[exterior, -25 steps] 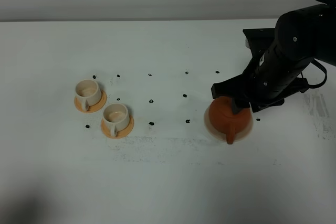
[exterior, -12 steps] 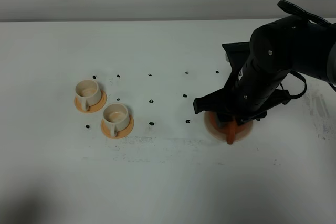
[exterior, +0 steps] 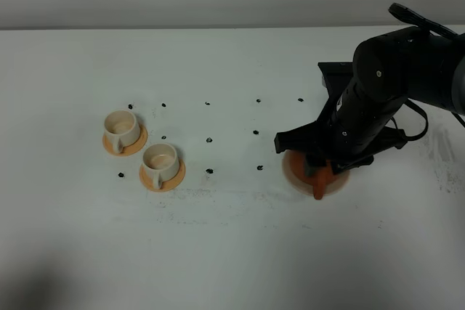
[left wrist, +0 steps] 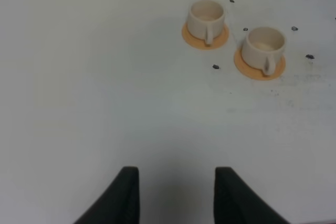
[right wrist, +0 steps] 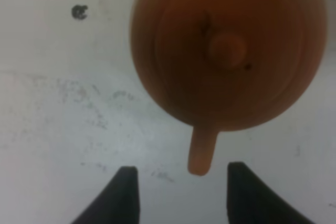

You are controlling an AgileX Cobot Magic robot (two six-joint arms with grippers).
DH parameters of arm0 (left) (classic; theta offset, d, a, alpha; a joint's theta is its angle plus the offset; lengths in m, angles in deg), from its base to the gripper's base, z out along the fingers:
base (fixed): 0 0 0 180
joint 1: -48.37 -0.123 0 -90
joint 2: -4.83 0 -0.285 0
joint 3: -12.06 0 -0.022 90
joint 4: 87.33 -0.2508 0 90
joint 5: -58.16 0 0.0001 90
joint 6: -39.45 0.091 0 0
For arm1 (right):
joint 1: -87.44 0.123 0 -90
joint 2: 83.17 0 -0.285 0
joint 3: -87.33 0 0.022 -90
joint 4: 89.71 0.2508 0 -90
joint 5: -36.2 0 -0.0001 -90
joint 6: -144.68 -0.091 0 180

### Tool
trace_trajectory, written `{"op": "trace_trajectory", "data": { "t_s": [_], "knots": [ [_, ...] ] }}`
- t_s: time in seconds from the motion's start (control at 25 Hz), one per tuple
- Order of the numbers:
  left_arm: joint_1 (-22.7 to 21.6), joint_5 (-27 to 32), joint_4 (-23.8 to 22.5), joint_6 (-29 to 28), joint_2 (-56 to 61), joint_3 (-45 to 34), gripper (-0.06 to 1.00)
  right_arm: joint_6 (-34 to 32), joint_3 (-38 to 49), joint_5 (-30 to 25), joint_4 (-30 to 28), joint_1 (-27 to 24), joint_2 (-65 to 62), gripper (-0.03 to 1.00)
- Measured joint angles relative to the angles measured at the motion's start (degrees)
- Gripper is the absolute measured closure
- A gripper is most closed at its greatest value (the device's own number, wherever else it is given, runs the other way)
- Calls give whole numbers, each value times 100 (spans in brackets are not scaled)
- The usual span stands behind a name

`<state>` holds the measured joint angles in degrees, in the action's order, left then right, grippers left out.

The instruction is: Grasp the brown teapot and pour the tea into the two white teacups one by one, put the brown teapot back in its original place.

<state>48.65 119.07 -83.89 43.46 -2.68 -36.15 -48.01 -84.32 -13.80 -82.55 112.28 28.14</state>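
Observation:
The brown teapot [right wrist: 227, 51] fills the right wrist view, seen from above with its lid knob in the middle. Its short stub [right wrist: 202, 153] points between my right gripper's [right wrist: 181, 192] open fingers, which touch nothing. In the high view my right arm [exterior: 370, 107] covers the teapot; only the stub [exterior: 318, 190] and parts of its body and the dish rim [exterior: 290, 172] show. The two white teacups [exterior: 121, 127] [exterior: 160, 159] stand on orange saucers at the left and look empty. My left gripper [left wrist: 176, 195] is open and empty, well short of the cups [left wrist: 206, 17] [left wrist: 265, 45]. No tea shows.
Small black marks [exterior: 209, 139] dot the white table between the cups and the teapot. A scuffed grey line [exterior: 218, 197] runs along the table in front of them. The table's back edge [exterior: 218, 28] meets a grey wall.
My right arm has swung left and down over the teapot, hiding most of it, then shifted slightly right. The teapot, the cups and the left gripper have not moved.

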Motion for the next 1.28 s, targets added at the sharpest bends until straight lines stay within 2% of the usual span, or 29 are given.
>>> {"op": "trace_trajectory", "data": {
  "t_s": [1.28],
  "knots": [
    [0, 0, 0, 0, 0, 0, 58, -23, 2, 141, -62, -196, 625, 56]
  ]
}}
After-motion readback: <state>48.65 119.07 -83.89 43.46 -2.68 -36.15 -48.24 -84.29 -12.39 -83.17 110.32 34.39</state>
